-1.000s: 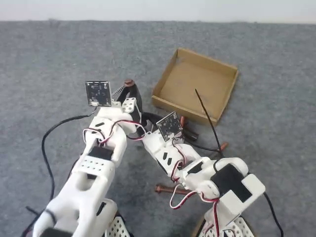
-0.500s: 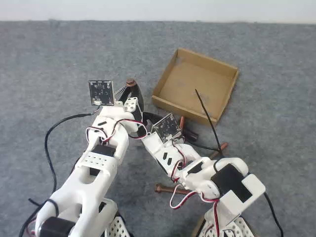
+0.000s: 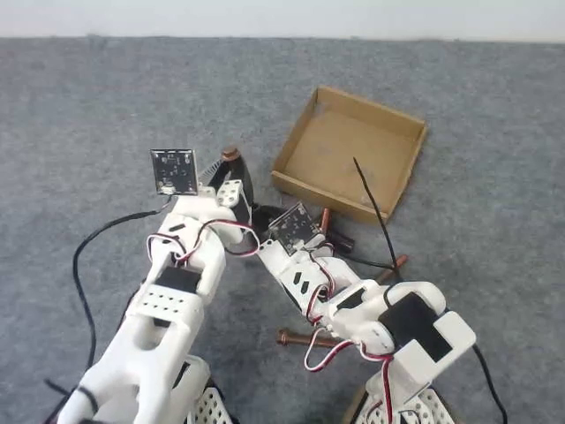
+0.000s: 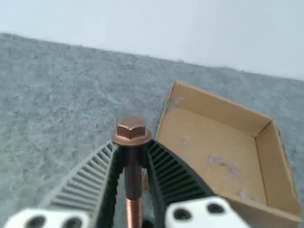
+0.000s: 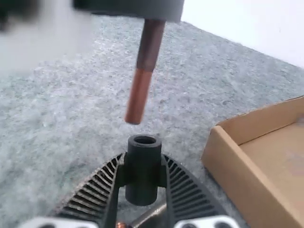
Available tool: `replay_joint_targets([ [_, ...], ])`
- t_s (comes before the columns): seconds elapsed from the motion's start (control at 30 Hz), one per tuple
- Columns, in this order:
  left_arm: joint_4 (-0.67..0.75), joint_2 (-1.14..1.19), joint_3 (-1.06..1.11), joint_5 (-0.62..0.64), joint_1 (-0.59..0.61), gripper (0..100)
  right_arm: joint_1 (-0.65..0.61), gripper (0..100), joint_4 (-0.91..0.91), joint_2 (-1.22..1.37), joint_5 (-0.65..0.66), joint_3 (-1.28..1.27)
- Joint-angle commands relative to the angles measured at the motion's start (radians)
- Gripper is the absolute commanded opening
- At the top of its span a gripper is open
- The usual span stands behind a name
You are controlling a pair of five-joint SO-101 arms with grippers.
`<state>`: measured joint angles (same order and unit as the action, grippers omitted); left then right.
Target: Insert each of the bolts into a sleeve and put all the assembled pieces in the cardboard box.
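While left gripper [image 4: 130, 148] clamps bolt [image 4: 131, 135]: copper, hex-flanged head; sleeve [image 5: 142, 171] black, tubular.

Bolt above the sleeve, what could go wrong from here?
1. In the right wrist view the bolt hangs tilted, its tip to one side of the sleeve opening, so it may catch the rim rather than enter.
2. The left end effector grips the bolt by its shank; a sideways push could twist it.
3. A loose bolt lies beside the right arm and could get knocked.
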<state>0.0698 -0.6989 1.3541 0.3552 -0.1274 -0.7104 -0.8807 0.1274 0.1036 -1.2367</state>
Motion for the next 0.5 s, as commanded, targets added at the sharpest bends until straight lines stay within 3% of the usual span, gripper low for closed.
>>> replay_joint_targets([
  [0.0,0.017,-0.068,0.025,-0.006,-0.003,1,0.007,0.6,0.005,-0.028,0.025,0.026],
  [0.23,0.035,-0.238,0.143,-0.006,0.006,1,-0.024,0.6,-0.065,-0.033,0.026,-0.035],
  [0.47,-0.322,-0.517,0.122,-0.002,-0.014,1,-0.038,0.6,-0.232,-0.033,0.026,-0.149],
])
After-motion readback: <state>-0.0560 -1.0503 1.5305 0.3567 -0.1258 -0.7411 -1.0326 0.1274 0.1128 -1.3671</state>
